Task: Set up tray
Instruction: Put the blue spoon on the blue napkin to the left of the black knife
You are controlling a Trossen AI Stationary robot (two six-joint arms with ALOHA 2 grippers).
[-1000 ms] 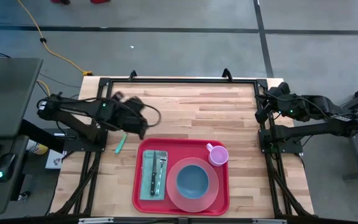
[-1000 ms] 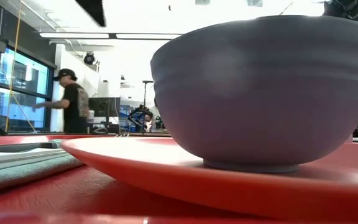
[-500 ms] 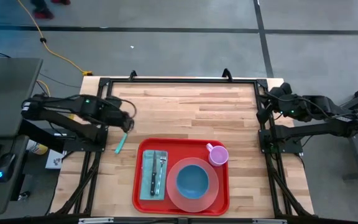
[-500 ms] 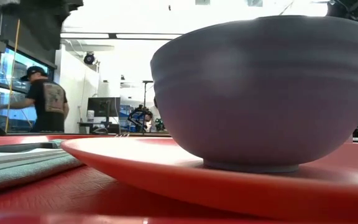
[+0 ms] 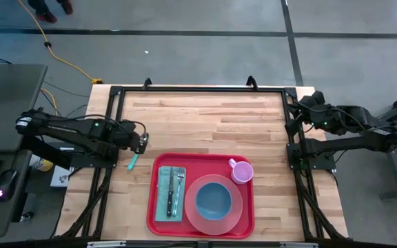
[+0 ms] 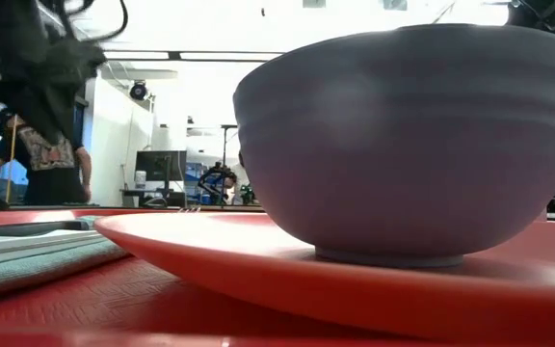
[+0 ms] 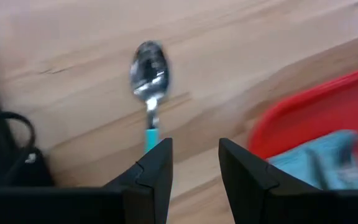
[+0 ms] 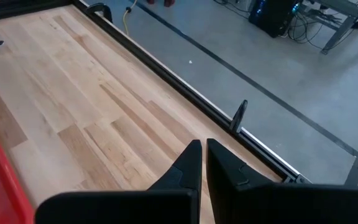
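The left claw [image 5: 140, 142] has come down and toward 6 o'clock over the last second and now sits above the bench [image 5: 205, 117] edge, its fingers slightly spread and pinching nothing, just above the spoon [image 5: 133, 160]. The spoon has not moved; it lies on bare wood just off the tray's [image 5: 247, 219] 9 o'clock side, well clear of the rim. Judging by this, the spoon is the last piece outside the tray and a pickup looks likely next.

The tray sits at 6 o'clock on the bench. Counted: one tray, one plate [image 5: 191, 212], one bowl [image 5: 213, 198], one cup [image 5: 240, 170], one napkin [image 5: 161, 200], one fork [image 5: 180, 183], one knife [image 5: 170, 194], one spoon. The right claw [image 5: 298, 109], fingers pressed together, waits at 3 o'clock.
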